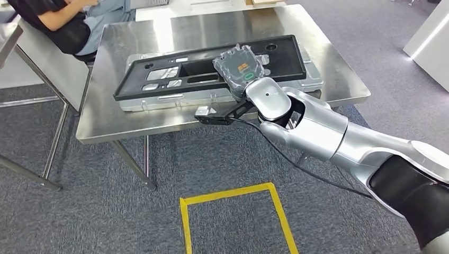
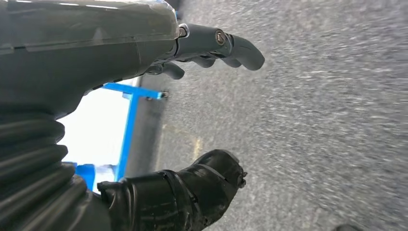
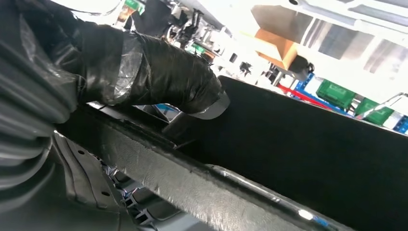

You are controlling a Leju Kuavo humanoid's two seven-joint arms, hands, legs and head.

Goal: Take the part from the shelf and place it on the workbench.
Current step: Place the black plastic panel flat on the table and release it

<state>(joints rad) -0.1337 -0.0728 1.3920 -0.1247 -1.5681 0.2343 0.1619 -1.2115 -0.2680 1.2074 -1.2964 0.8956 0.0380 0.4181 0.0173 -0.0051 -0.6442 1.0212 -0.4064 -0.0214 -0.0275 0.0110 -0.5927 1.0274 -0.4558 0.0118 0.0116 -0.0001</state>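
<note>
Person (image 1: 63, 21) seated beside workbench (image 1: 106, 116), right hand (image 1: 241, 71) on black part (image 1: 159, 87)

Head view: bright, even overhead light, sharp; glare streaks on steel workbench (image 1: 132, 114). Left wrist view: carpet motion-blurred, blown-out white patch by blue frame (image 2: 130, 120). Right wrist view: backlit, overexposed backgrd, dark part (image 3: 308, 159) underexposed, near bits soft.

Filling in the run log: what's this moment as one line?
right hand: grips long black plastic frame part | part: on steel workbench over grey tray | left hand: holds nothing
</note>
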